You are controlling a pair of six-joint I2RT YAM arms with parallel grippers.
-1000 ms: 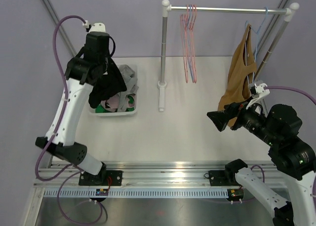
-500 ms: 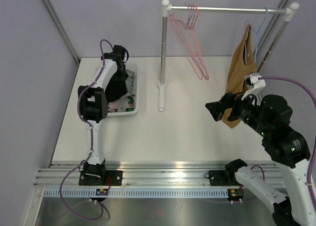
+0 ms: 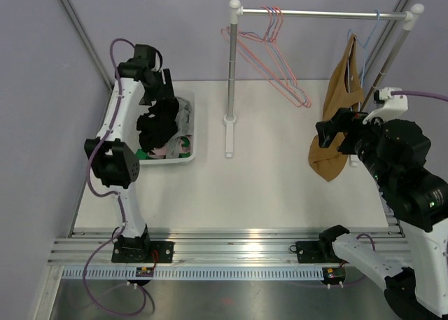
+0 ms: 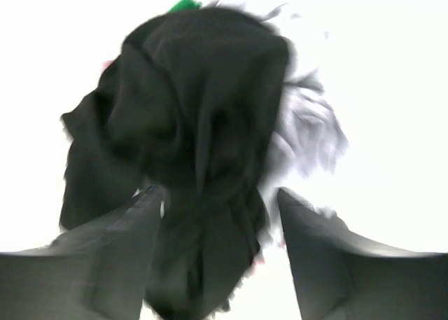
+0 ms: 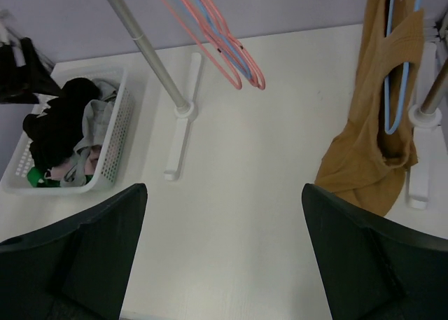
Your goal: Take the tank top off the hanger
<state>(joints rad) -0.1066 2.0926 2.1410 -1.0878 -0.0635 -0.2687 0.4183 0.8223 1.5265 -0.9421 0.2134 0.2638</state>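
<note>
**Tan tank top on its hanger at the far right; both end effectors spread**

On the white surface (image 3: 245,194), the right end effector (image 5: 224,188) is nearest the arm bases, at about 3 o'clock. Its two dark fingers (image 5: 91,236) stand wide apart with nothing between them. The wrist view looks past them toward the rack.

At about 10 o'clock sits a white perforated plastic basket (image 3: 190,154) of mixed clothes. A crumpled black garment (image 4: 196,110) is heaped on top of the pile. The left end effector (image 4: 217,192) hangs over it with its fingers spread, and the black cloth fills the gap between them. That view is blurred, so whether the cloth touches either finger cannot be told.

Farthest off, from 12 to 2 o'clock, runs a silver metal rail on grey posts (image 3: 322,14). Empty pink wire hangers (image 3: 273,61) swing out slantwise near its left post. At its right end, at 2 o'clock, the tan sleeveless tank top (image 5: 371,145) hangs on a light-blue wire hanger (image 5: 395,75). Its lower part is bunched low by the white foot of the post, clear of the right fingers.
</note>
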